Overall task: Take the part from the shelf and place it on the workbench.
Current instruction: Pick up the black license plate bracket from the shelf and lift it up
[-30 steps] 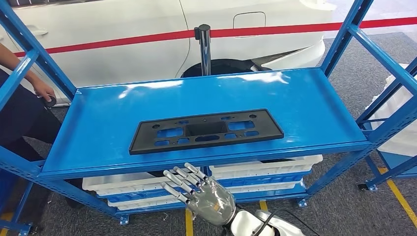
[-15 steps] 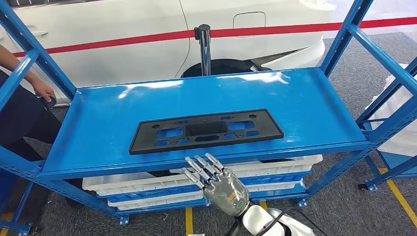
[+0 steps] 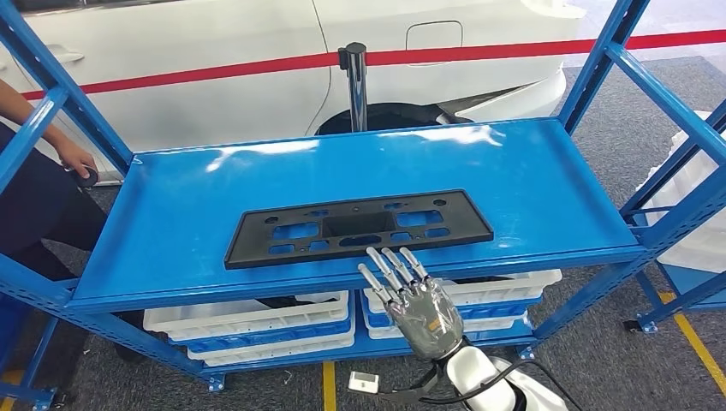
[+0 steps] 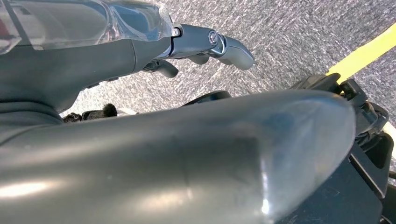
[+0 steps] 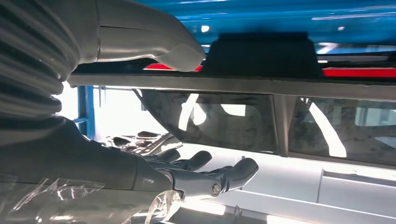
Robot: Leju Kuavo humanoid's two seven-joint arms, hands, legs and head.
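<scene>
Our right hand (image 3: 424, 312) reaches up, fingers spread and holding nothing. The flat black plastic part with holes (image 3: 360, 227) lies untouched on the shiny blue metal shelf (image 3: 548, 184). Our left hand (image 4: 205, 44) hangs down, open and empty. Grabbing and placing are left.

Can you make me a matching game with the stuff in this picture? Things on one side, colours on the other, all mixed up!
Things:
1. part
2. shelf
3. bins
4. floor line

Colours:
A. white
B. yellow
C. black
D. blue

Pairs: 1-C, 2-D, 3-A, 4-B
</scene>
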